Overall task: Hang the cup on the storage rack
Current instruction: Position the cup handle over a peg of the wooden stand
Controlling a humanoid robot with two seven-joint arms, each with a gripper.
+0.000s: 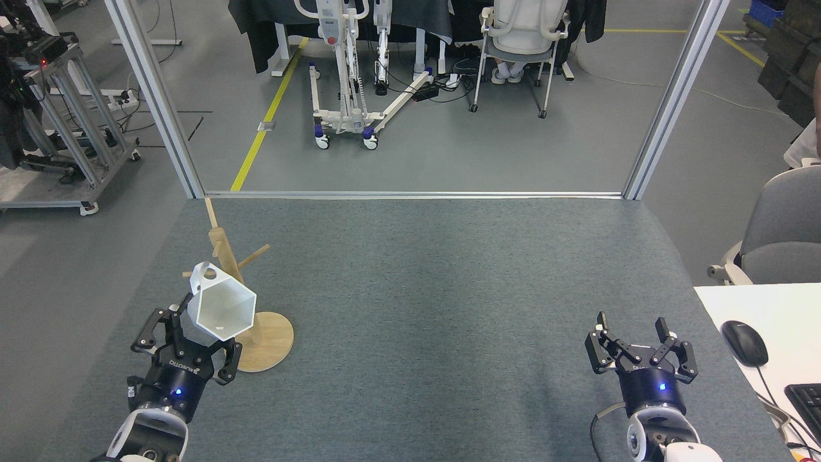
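One view only, from the head, looking forward and down. Covered in grey felt-like carpet, the table (423,308), with a pale metal strip along its far edge and two slanted aluminium posts (154,96) rising from the far corners at 11 and 1 o'clock. Beyond, at 12 o'clock: grey floor crossed by a yellow line (266,115), a white wheeled frame (349,96) with blue-capped castors, cables, and a pale office chair (523,45) with shoes showing underneath. At 10 o'clock, a metal cart (64,141) on wheels. At 3 o'clock, a grey chair (782,231); at 4 o'clock, the corner of a white desk (757,301) carrying a black mouse (744,342) and part of a keyboard (805,404).

At 8 o'clock on the carpet, the storage rack (266,340), upright on its round wooden base, pegs angled off the pole. Just in front of the pole, the cup (222,307), tilted with its hexagonal mouth facing the camera and its holed handle uppermost, close to a left-pointing peg; contact between handle and peg cannot be told. Closed on the cup's narrow lower end, the left gripper (186,343), fingers either side of it. At 5 o'clock, well apart from everything, the right gripper (632,333), fingers spread wide and holding nothing.
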